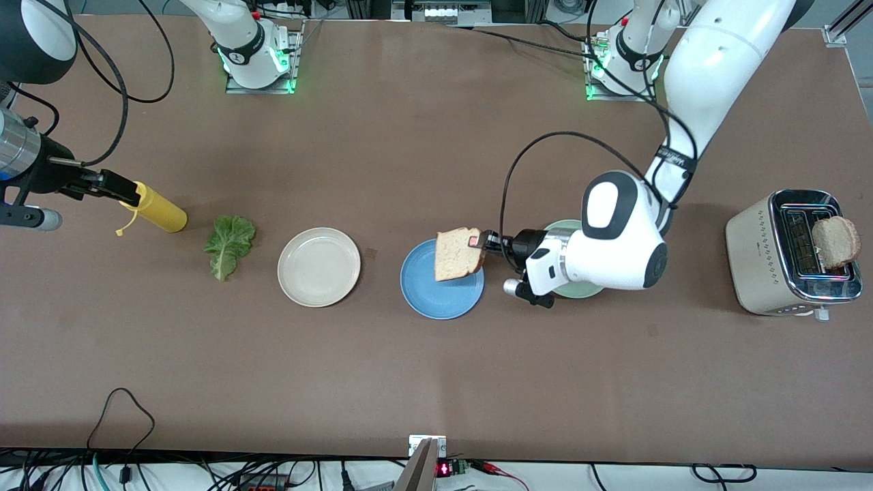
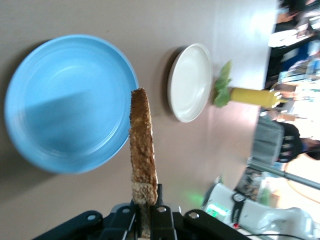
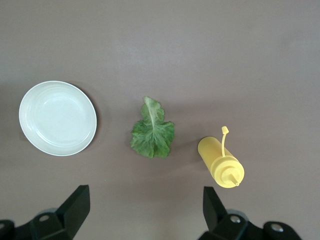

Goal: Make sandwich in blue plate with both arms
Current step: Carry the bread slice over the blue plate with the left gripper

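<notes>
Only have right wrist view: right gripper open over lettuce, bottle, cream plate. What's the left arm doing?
Observer: Left gripper is over the blue plate, shut on a bread slice held by its edge.
Operator: Anything on that plate?
Observer: No, it is bare.
Operator: Second slice?
Observer: It stands in the toaster at the left arm's end of the table, second slice sticking out of a slot.
</notes>
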